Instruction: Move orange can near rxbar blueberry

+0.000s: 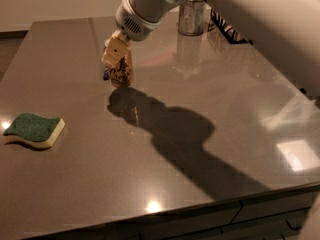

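The white arm point(260, 19) comes in from the upper right and slopes down and leftward toward the orange can point(122, 76). Its rounded white wrist point(140, 9), with a vented grey patch, sits above and just right of the can. The gripper point(118, 56) points down over the can's top, with its tan fingers point(114, 48) clamped against the can's upper part
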### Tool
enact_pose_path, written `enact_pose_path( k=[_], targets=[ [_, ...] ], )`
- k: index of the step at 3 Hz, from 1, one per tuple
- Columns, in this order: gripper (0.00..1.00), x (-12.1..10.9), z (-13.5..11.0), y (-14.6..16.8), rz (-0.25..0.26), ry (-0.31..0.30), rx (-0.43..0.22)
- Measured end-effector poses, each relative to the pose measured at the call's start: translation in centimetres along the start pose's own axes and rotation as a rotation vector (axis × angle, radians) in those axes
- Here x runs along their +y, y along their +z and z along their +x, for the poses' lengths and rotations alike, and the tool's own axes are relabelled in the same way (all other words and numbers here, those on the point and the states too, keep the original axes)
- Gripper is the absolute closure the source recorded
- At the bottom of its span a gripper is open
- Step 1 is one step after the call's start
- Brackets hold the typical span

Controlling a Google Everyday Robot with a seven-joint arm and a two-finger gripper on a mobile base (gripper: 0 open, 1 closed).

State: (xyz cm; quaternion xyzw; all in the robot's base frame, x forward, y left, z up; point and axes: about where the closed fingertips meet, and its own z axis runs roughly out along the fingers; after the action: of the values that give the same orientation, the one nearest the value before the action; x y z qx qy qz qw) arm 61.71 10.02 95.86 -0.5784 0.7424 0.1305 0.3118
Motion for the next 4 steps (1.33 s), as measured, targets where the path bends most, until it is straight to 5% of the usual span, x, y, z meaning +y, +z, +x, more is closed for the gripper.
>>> enact_pose_path(
  k=[1,4],
  targets=[
    [0.84,-1.2,0.4,1.4,0.005,-0.005,0.023],
    [0.14,-2.0,1.1,3.8,-0.001,0.001,0.042]
  ],
)
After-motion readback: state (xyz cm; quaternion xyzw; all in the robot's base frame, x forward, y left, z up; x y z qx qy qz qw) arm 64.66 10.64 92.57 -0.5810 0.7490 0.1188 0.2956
